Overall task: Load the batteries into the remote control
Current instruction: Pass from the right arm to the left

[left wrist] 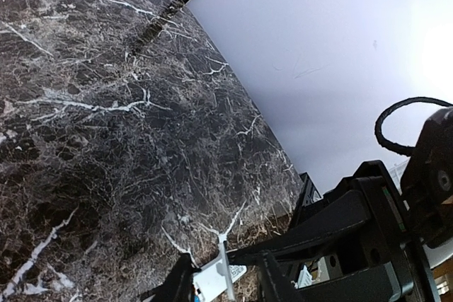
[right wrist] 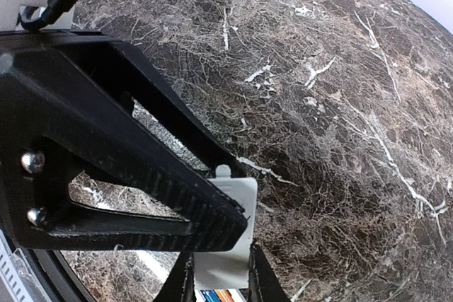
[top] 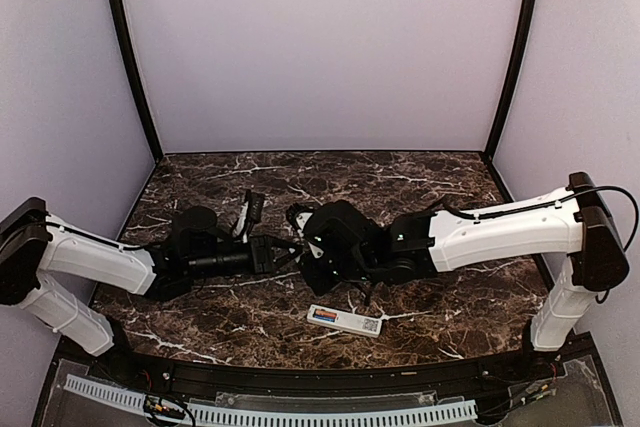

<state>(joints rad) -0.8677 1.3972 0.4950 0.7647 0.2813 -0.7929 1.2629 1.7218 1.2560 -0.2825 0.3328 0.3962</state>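
I held the small white cover piece (right wrist: 225, 228) in the right gripper (right wrist: 212, 245), fingers narrow on it, mid-table, so the left gripper (left wrist: 223, 284) could pinch it. The remote control (top: 345, 320) lay nearer, batteries apparently seated.

soft, even light fills the overhead view, with faint shadows under the arms on the dark marble table (top: 420, 182). the left wrist view blows out white at its right edge. the right wrist view shows its near black finger (right wrist: 120, 175) slightly blurred.
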